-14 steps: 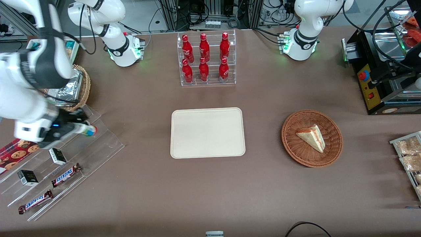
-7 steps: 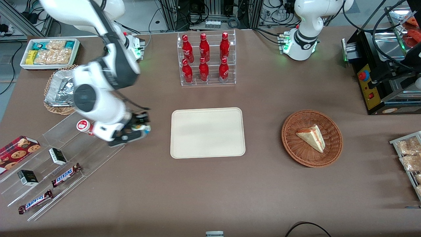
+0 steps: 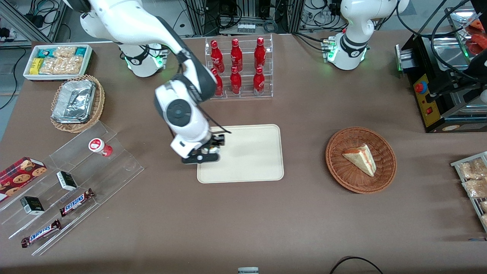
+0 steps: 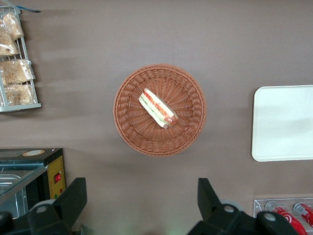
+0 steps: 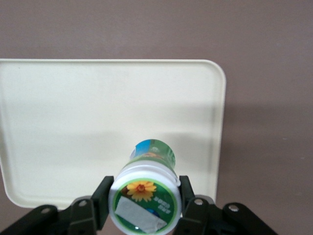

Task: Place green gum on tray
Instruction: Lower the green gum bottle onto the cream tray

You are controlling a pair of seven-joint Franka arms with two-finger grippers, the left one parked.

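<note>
The claw [image 5: 145, 205] is clamped on the green gum [image 5: 146, 193], fingers [image 5: 190, 203] pressing either side just under its lid. It holds the bottle above the beige tray [image 3: 251, 156] on the bench [image 3: 243, 213], over the tray's edge toward the working arm's end.

The front camera looked down steeply on the whole table [image 3: 312, 228] from high up, facing my two bases. My right wrist camera sat close above my gripper [image 5: 145, 208], looking straight down past the fingers [image 5: 102, 198] closed on the green gum [image 5: 146, 193] onto the tray [image 5: 73, 107]. My left wrist camera looked straight down from higher up on the wicker basket [image 4: 160, 109]. All three views shared the tray [image 3: 258, 152] [image 4: 283, 122]; the front view also took in that basket [image 3: 360, 160].
</note>
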